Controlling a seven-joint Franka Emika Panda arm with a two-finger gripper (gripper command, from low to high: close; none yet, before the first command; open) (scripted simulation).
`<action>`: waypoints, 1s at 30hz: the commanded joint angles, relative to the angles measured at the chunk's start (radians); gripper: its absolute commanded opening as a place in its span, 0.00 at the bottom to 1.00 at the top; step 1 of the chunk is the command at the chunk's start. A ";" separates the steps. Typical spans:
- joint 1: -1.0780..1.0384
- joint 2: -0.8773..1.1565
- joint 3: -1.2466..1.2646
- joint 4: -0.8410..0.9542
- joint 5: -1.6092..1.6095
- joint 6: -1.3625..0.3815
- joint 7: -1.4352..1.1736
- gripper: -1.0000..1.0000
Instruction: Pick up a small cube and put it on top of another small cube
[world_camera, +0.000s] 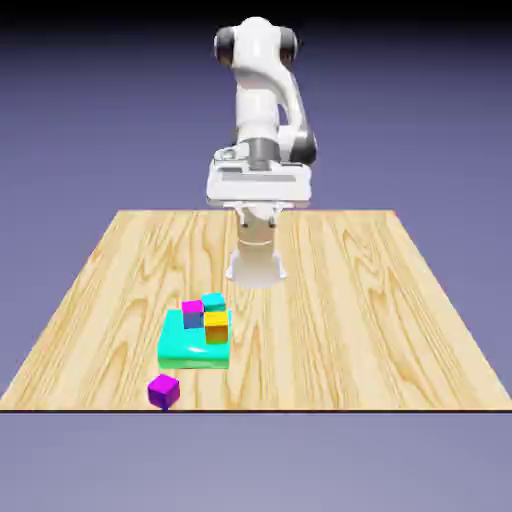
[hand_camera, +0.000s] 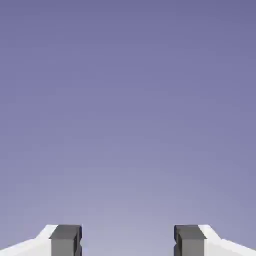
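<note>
The small cube (world_camera: 164, 391) is purple and sits on the wooden table (world_camera: 380, 320), close to the near edge and on the exterior view's left. Nothing touches it. Just behind it lies a flat teal block (world_camera: 190, 350). On top of that block are four little cubes packed close together: a magenta cube (world_camera: 191, 306), a teal cube (world_camera: 213, 300), a yellow cube (world_camera: 216, 321), and a blue cube (world_camera: 194, 320). The blue one is partly hidden, so its color is only my best guess.

The white robot arm (world_camera: 262, 90) stands at the far side of the table, folded up high. Its gripper (hand_camera: 128, 240) is up in the air, well apart from all the cubes. In the hand view, the two grey fingertips (hand_camera: 66, 240) stand wide apart with a big gap between them. There is nothing in that gap, only the plain blue-violet backdrop (hand_camera: 128, 100) behind. So the fingers are spread and have hold of nothing. The hand camera sees no table and no cubes.
</note>
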 joint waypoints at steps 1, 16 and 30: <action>-0.010 0.036 -0.003 0.021 0.002 -0.012 0.007 0.50; -0.163 0.580 -0.054 0.337 0.034 -0.199 0.104 0.50; -0.274 1.035 -0.071 0.570 0.068 -0.241 0.158 0.50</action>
